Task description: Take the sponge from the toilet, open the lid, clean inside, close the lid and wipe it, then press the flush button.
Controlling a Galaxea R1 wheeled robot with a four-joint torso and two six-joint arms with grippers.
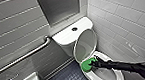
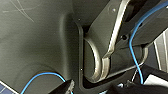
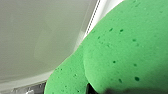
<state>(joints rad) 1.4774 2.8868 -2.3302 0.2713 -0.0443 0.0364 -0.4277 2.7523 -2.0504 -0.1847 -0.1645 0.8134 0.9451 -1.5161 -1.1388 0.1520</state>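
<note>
Grey wall tiles (image 1: 9, 25) cover the left of this bathroom, crossed by a slanting steel grab bar (image 1: 22, 57), with dark small-tiled floor (image 1: 66, 79) below. I cannot tell the state of the left end effector (image 2: 98, 87).

Toward the middle stands the toilet. Its tank cover (image 1: 68, 35) carries the flush button (image 1: 74, 29) at its centre. The lid (image 1: 85, 45) is up, leaning back toward the tank with its pale inner face turned to the bowl. Below it lies the seat ring (image 1: 105, 57).

The sponge (image 1: 86, 65) sits at the near-left edge of the seat ring, just under the lid's lower edge. It is touching the tip of the right end effector (image 1: 93, 64), on that tip's left in the head view. The end effector appears closed on it, its dark arm reaching in from the right. In the right wrist view the pitted green foam bulks close, with the lid behind it.

The sponge looks soft, light and easily squashed, and probably heavier and slicker once wet. A hold across its narrower waist should work best, leaving a broad face free for wiping. The lid looks like smooth, hard, slippery plastic, best pushed near its free edge.

White wall tiles (image 1: 127, 18) close the right side.
</note>
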